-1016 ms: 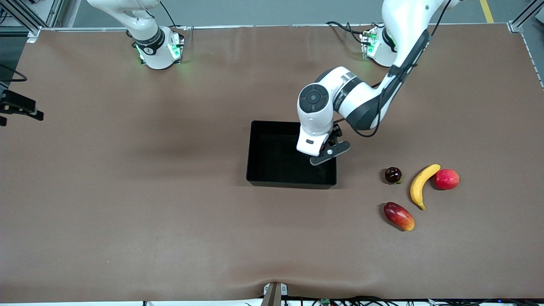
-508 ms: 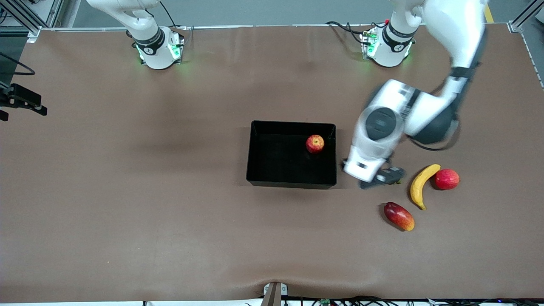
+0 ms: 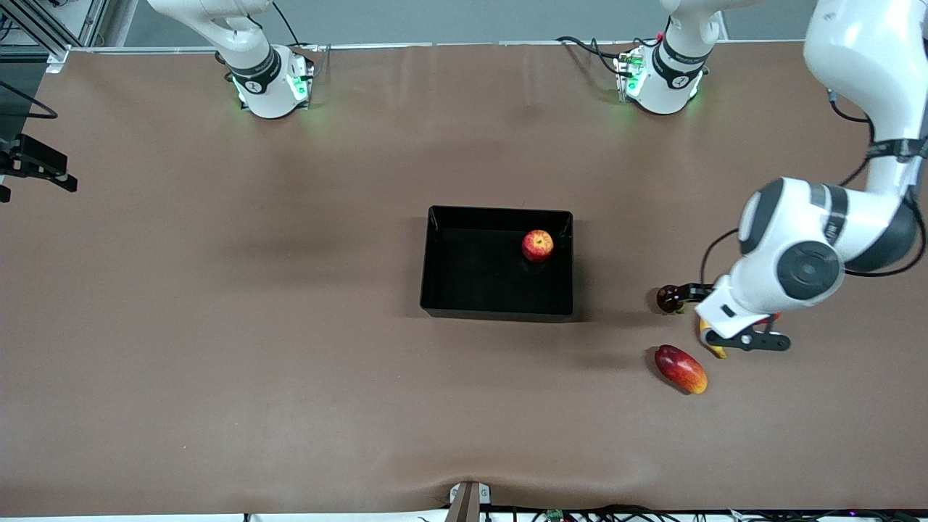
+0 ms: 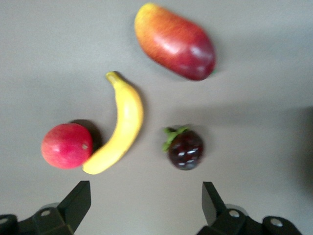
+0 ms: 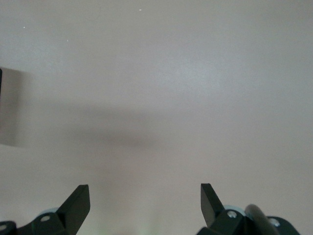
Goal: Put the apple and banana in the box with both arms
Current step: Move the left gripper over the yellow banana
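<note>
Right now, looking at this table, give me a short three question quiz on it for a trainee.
1. True or false: the apple lies in the box.
2. Which fruit touches the banana? A) the mango B) the pinkish-red round fruit C) the dark purple fruit
3. Fill in: the left claw is ____ over the loose fruits.

Key: 1 true. 2 B. 3 open.

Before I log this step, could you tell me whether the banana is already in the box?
No, the banana lies on the table beside a red fruit, under the open left gripper; only the apple is in the box.
</note>
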You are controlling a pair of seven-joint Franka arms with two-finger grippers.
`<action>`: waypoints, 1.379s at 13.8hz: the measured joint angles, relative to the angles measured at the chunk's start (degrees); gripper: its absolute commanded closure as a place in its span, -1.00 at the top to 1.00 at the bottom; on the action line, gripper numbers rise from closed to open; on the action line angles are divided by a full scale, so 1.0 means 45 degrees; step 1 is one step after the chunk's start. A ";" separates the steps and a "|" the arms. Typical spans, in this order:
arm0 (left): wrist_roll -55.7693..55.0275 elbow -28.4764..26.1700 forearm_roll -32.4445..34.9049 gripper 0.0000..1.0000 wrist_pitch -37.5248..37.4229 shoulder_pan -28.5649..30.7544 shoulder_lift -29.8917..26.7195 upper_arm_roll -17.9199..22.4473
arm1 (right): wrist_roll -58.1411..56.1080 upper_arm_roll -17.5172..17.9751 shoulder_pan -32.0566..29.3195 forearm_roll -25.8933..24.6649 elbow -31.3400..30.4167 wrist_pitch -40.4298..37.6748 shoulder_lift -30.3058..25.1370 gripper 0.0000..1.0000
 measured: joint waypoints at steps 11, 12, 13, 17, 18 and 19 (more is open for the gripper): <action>0.5797 -0.0135 0.0837 1.00 0.1503 0.2001 0.1863 -0.0041 | 0.0025 -0.0034 -0.0038 0.0000 -0.0045 -0.0006 0.0034 1.00; 0.5797 -0.0193 0.0855 1.00 0.1564 0.1912 0.1872 -0.0058 | 0.0200 -0.0044 -0.0045 0.0000 -0.0047 -0.0036 0.0034 1.00; 0.5798 -0.0294 0.0858 1.00 0.1700 0.1826 0.1874 -0.0065 | 0.0649 -0.0055 -0.0050 0.0000 -0.0049 -0.0097 0.0034 1.00; 0.5798 -0.1047 0.0861 1.00 0.2701 0.1611 0.1907 -0.0074 | 0.2605 -0.0010 -0.0032 -0.0006 -0.0044 -0.0211 0.0035 1.00; 0.5798 -0.1303 0.0861 1.00 0.3117 0.1624 0.1925 -0.0056 | 0.2698 0.0005 -0.0020 -0.0022 -0.0020 -0.0196 0.0035 1.00; 0.5798 -0.1578 0.0862 1.00 0.3598 0.1666 0.1956 -0.0038 | 0.2758 0.0016 -0.0014 -0.0039 0.0023 -0.0184 0.0034 1.00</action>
